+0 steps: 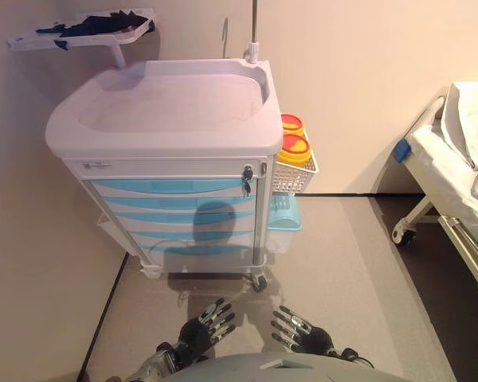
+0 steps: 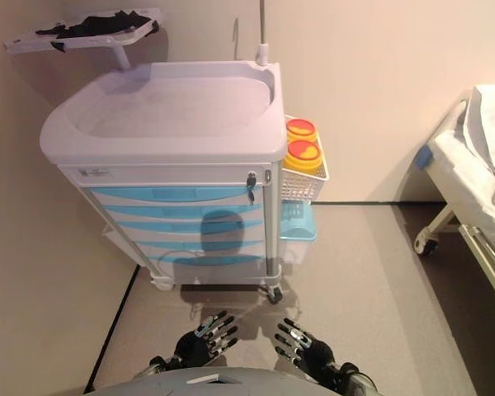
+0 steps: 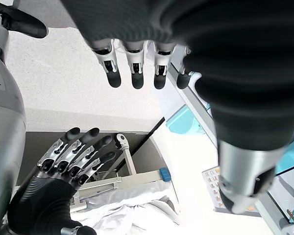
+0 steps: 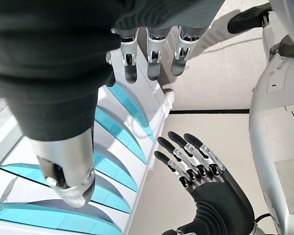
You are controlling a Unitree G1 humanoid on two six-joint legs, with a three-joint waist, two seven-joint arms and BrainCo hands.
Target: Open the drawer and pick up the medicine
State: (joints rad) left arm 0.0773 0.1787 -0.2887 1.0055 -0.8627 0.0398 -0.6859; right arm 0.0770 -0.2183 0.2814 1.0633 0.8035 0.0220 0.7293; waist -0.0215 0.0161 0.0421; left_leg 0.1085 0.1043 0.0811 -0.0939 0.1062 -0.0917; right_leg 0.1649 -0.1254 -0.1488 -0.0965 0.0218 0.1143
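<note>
A white medical cart (image 1: 163,107) with several light-blue drawers (image 1: 175,186) stands ahead of me against the wall. All drawers are closed; a key hangs in the lock (image 1: 245,180) by the top drawer. No medicine is in sight. My left hand (image 1: 203,328) and right hand (image 1: 299,331) hang low in front of the cart, over the floor, both with straight fingers and empty. The drawers also show in the right wrist view (image 4: 122,142).
A white wire basket (image 1: 296,169) with two yellow, red-lidded containers (image 1: 294,149) hangs on the cart's right side, a blue bin (image 1: 284,213) below it. A side shelf (image 1: 84,30) with dark items sticks out at the back left. A wheeled bed (image 1: 454,175) stands to the right.
</note>
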